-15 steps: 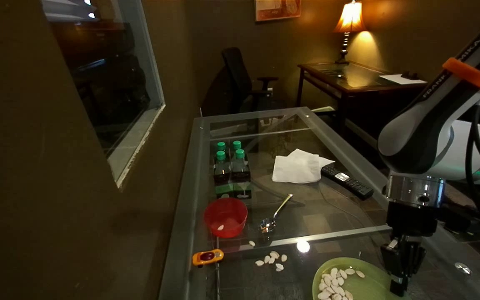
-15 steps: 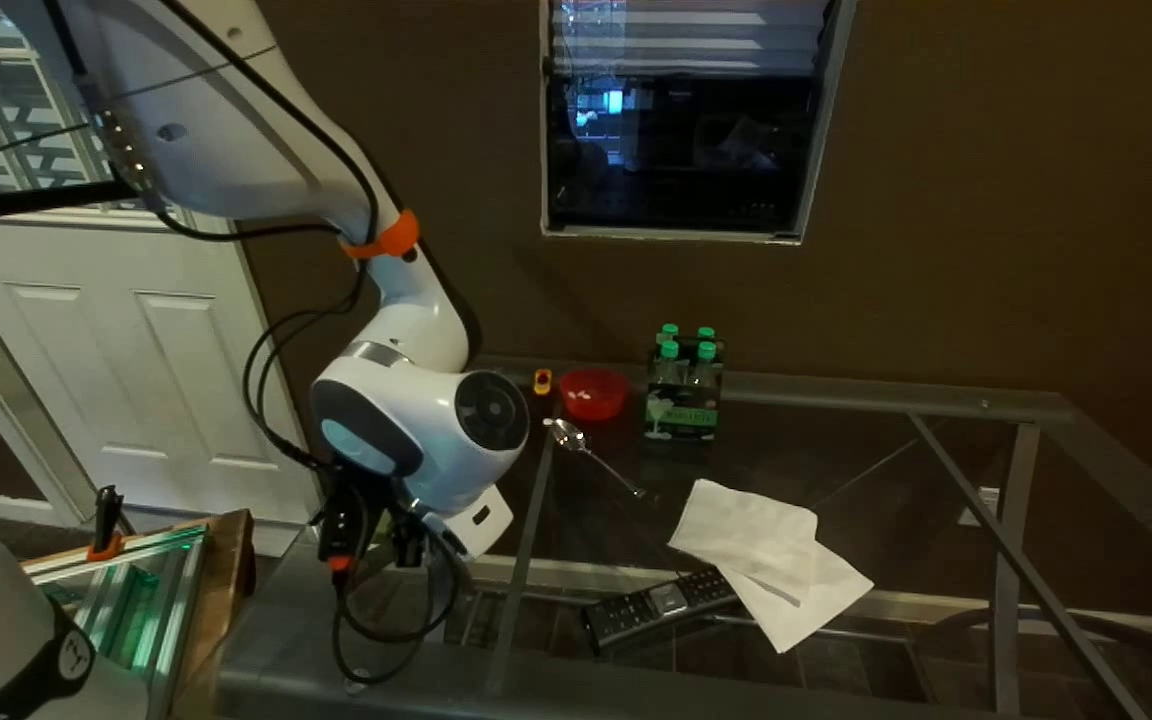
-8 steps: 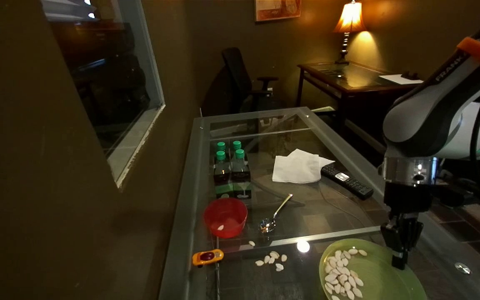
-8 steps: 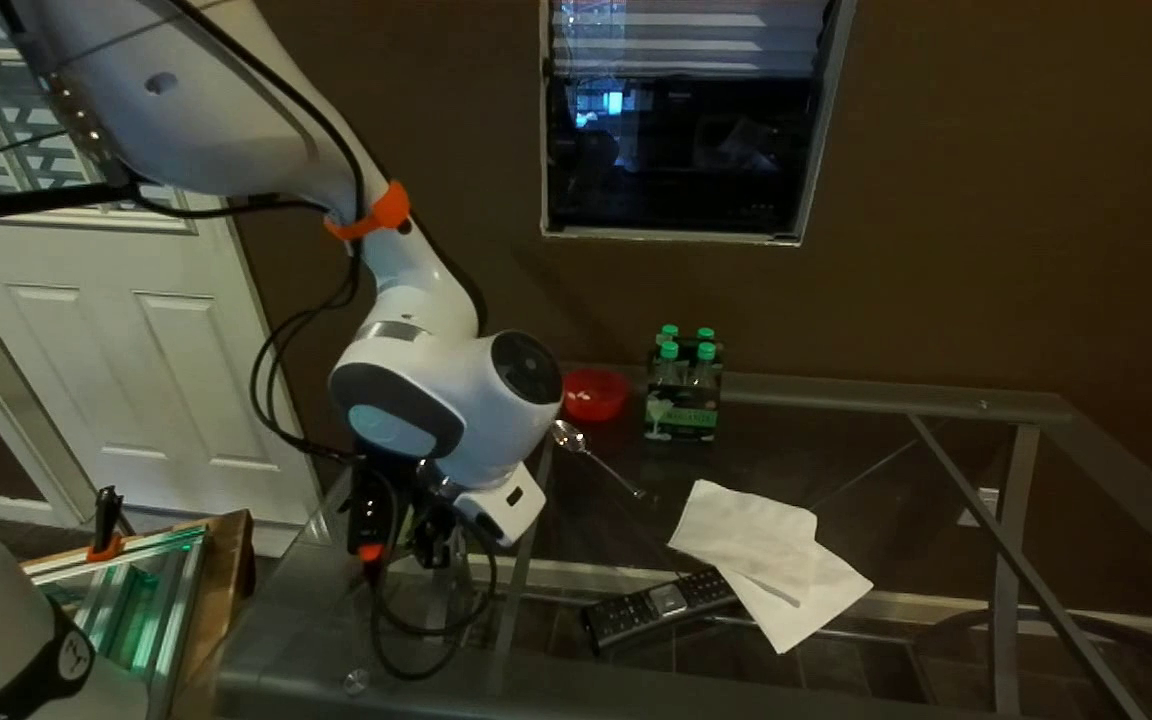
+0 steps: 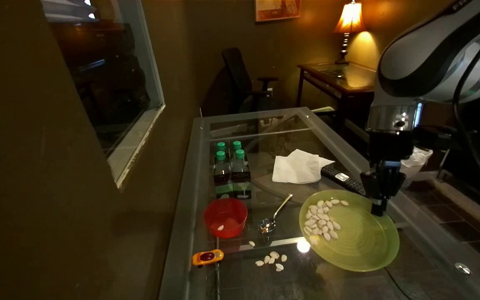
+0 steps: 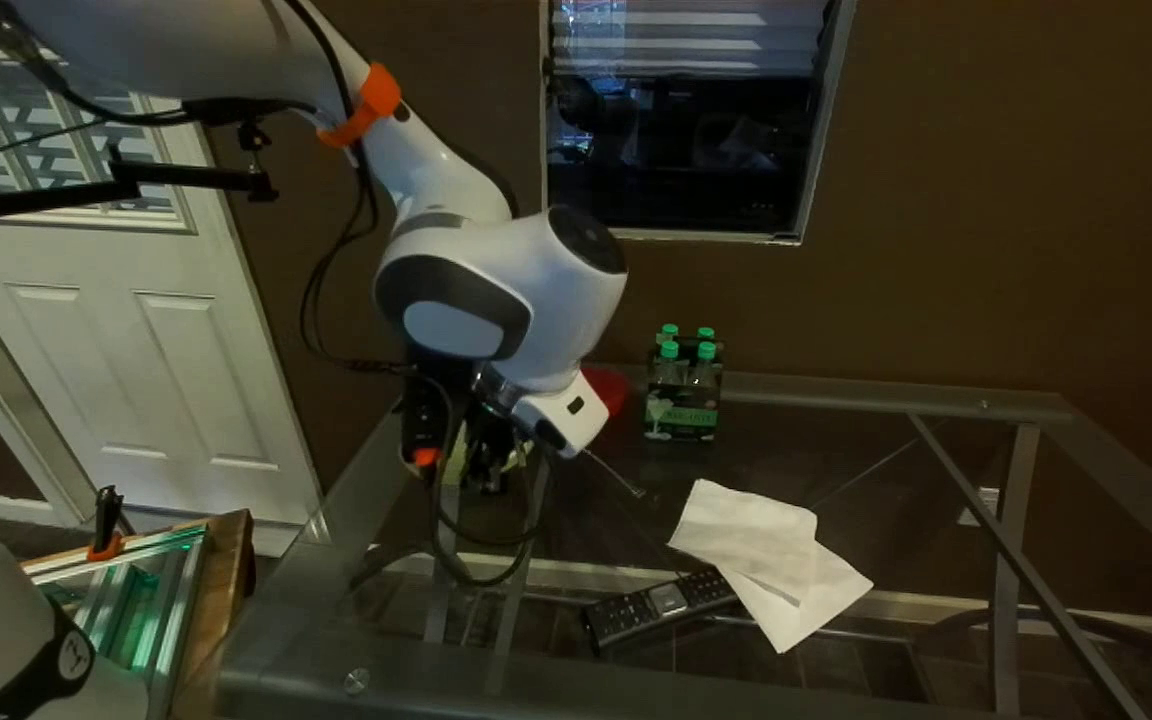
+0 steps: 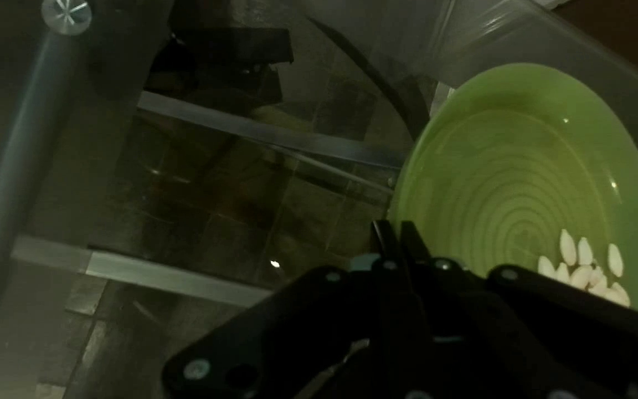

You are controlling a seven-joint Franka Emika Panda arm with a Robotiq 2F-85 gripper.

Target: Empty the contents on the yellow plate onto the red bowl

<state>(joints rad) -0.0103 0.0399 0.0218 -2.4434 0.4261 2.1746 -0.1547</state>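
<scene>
Half a sec on, brought yellow plate (image 5: 363, 246) nearer red bowl (image 5: 225, 218) & seemingly higher off glass tabletop (image 5: 265, 285). Pinched its rim in gripper (image 7: 395, 228) on side away from bowl, w/ jaws closed to rim's thinness. Kept contents (image 5: 321, 221) bunched on plate's bowl-facing side, approx. same heap. Hadn't poured yet, so still positioning: prob. needed more travel past spoon (image 5: 268, 225) near bowl, then tipping, w/ risk of adding to stray pieces (image 5: 271, 260) near bowl.

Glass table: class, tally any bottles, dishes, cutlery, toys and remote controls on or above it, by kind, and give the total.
Green-capped bottles: 4
Dishes (yellow-green plate, red bowl): 2
Cutlery (spoon): 1
Toys (orange car): 1
Remote control: 1
Total: 9
</scene>
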